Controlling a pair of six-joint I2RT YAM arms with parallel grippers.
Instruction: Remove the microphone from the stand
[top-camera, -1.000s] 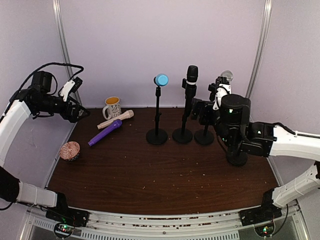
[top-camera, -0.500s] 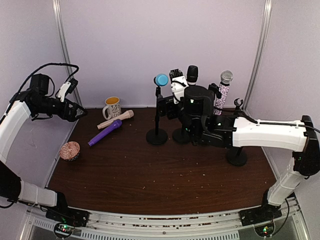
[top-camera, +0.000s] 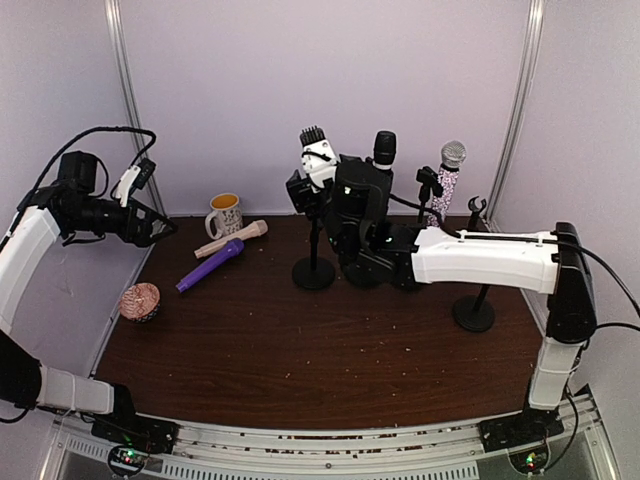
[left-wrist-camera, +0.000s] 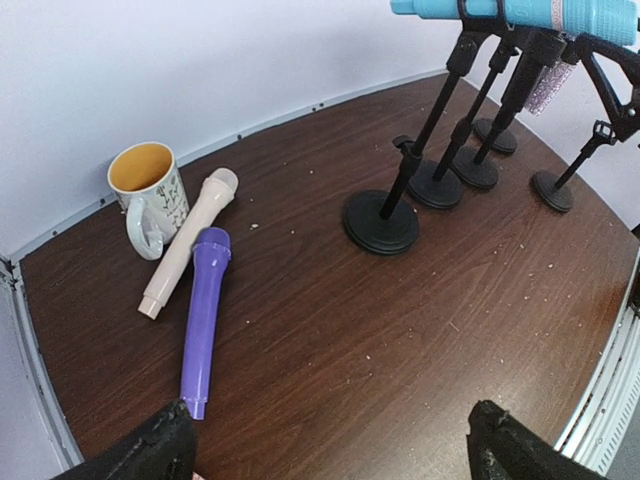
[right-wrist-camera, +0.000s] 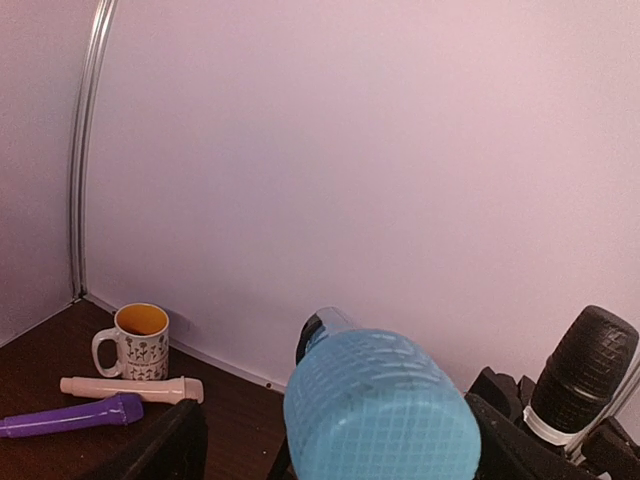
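right claw (right-wrist-camera: 335, 425): spread wide, blue microphone (right-wrist-camera: 385, 400) straddled, not gripped | left claw (left-wrist-camera: 330, 430): spread wide, empty, parked well apart from microphone

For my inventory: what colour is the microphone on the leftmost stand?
The microphone is light blue, clearest in the right wrist view.

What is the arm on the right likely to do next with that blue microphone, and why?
Probably close the right tool on the blue microphone. The right wrist view shows its head between the two open fingers, not yet gripped, and it sits in its stand, so a firm hold seems needed before lifting it out.
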